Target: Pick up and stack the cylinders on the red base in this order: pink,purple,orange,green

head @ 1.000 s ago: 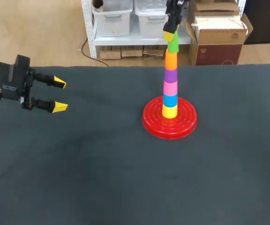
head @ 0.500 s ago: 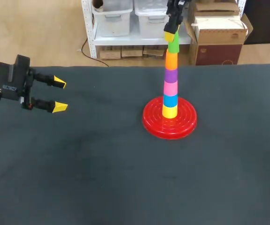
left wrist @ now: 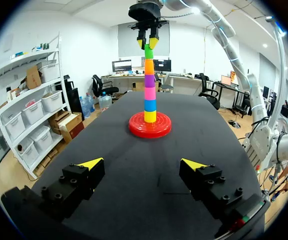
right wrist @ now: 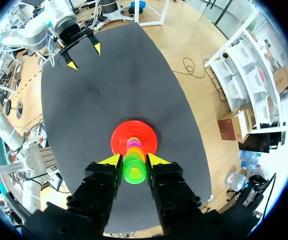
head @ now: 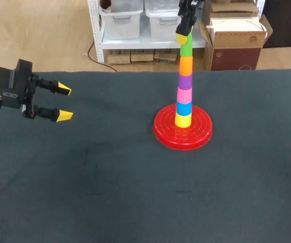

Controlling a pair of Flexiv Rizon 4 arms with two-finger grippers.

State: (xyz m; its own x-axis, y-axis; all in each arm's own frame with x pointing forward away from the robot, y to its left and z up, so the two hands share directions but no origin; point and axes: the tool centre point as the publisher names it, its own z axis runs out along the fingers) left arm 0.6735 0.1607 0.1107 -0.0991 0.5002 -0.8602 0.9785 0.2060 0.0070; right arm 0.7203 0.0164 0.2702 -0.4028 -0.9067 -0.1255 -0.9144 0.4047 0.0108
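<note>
On the red base [head: 165, 136] stands a tower of cylinders: yellow [head: 182, 120], blue [head: 183, 108], pink [head: 184, 94], purple [head: 184, 81], orange [head: 185, 65] and, topmost, green [head: 186, 49]. My right gripper [head: 184, 35] hangs straight above the tower, shut on the green cylinder [right wrist: 134, 170]; the right wrist view shows both yellow tips pressed to its sides, the base [right wrist: 121, 142] far below. My left gripper [head: 63, 103] hovers open and empty at the table's far left, pointing toward the tower [left wrist: 149, 80].
The dark tabletop [head: 135, 192] spreads wide around the base on all sides. Nothing else lies on it.
The green cylinder has shifted slightly in the right gripper and now stands in line with the tower. My left arm has not moved.
</note>
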